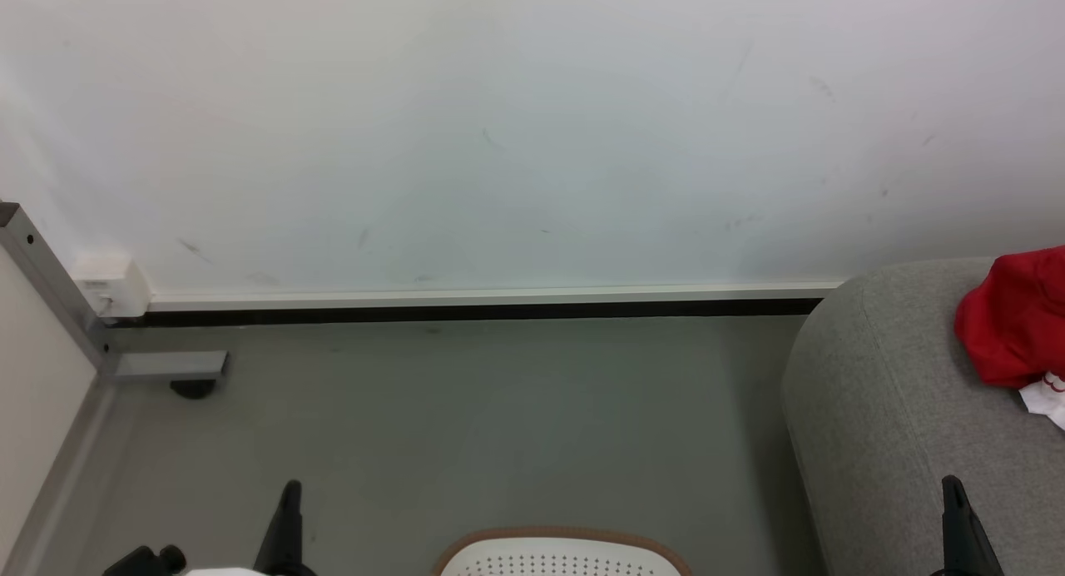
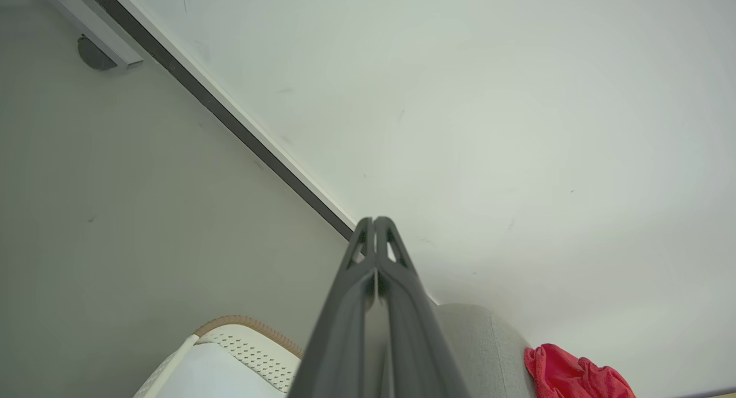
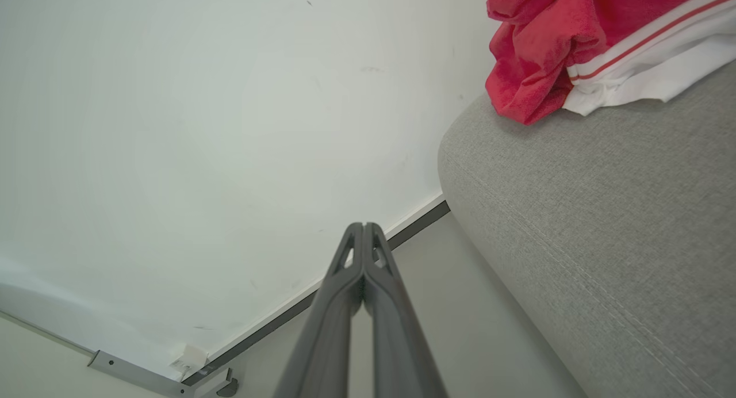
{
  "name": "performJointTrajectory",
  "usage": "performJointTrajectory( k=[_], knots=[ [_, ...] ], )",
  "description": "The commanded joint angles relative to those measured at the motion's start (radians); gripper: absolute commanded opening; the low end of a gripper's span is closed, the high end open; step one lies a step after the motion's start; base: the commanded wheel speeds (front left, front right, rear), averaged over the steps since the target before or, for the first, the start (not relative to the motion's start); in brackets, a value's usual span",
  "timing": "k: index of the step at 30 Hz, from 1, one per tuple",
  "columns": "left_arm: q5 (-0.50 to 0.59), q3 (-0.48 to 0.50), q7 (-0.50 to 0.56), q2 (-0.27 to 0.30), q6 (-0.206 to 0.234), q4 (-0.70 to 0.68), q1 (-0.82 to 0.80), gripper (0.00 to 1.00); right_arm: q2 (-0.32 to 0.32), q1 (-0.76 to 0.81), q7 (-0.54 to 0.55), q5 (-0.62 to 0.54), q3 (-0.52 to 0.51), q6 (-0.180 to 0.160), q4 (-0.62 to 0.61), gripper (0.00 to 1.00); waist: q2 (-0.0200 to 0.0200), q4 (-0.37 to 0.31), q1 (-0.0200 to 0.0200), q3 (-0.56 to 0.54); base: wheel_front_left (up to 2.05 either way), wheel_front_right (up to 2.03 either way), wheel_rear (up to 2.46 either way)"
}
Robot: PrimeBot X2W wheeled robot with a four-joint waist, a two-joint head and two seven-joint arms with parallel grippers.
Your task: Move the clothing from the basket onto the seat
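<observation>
The red clothing (image 1: pixel 1015 322) with white striped trim lies bunched on the grey seat (image 1: pixel 882 418) at the right edge of the head view; it also appears in the right wrist view (image 3: pixel 546 47) and left wrist view (image 2: pixel 575 375). The white basket (image 1: pixel 562 555) with its tan rim peeks in at the bottom centre, and its perforated wall (image 2: pixel 253 358) is visible beside the left fingers. My left gripper (image 1: pixel 289 486) is low left and shut with nothing in it (image 2: pixel 375 221). My right gripper (image 1: pixel 951 483) is shut and empty (image 3: pixel 363 225), in front of the seat (image 3: pixel 604 225).
A white wall with a dark baseboard (image 1: pixel 482 312) runs behind the grey floor (image 1: pixel 466 426). A grey metal frame leg with a foot (image 1: pixel 166 368) and a white box (image 1: pixel 108 285) stand at the left.
</observation>
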Motion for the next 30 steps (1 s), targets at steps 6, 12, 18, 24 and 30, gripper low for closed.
performJointTrajectory(
  k=[6,12,18,24,30],
  knots=[
    [-0.089,0.018,0.023,-0.001,-0.005,-0.021,-0.032,0.00,-0.013,-0.034,0.021,0.099,-0.004,-0.001,-0.011,0.00,-0.0001,0.000,-0.0001,0.003,0.00,0.00,0.00],
    [-0.153,0.030,0.040,-0.002,-0.007,-0.026,-0.038,0.00,-0.014,-0.045,0.038,0.178,-0.006,-0.001,-0.010,0.00,-0.0001,0.000,-0.0001,0.007,0.00,0.00,0.00],
    [-0.215,0.042,0.058,-0.003,-0.009,-0.031,-0.045,0.00,-0.015,-0.055,0.055,0.254,-0.007,-0.002,-0.009,0.00,-0.0001,0.000,-0.0001,0.010,0.00,0.00,0.00],
    [-0.273,0.053,0.075,-0.004,-0.012,-0.035,-0.051,0.00,-0.016,-0.066,0.071,0.324,-0.008,-0.002,-0.008,0.00,-0.0001,0.000,-0.0001,0.013,0.00,0.00,0.00],
    [-0.329,0.063,0.090,-0.006,-0.013,-0.040,-0.057,0.00,-0.017,-0.073,0.086,0.391,-0.009,-0.002,-0.007,0.00,-0.0001,-0.001,-0.0001,0.017,0.00,0.00,0.00]
  ],
)
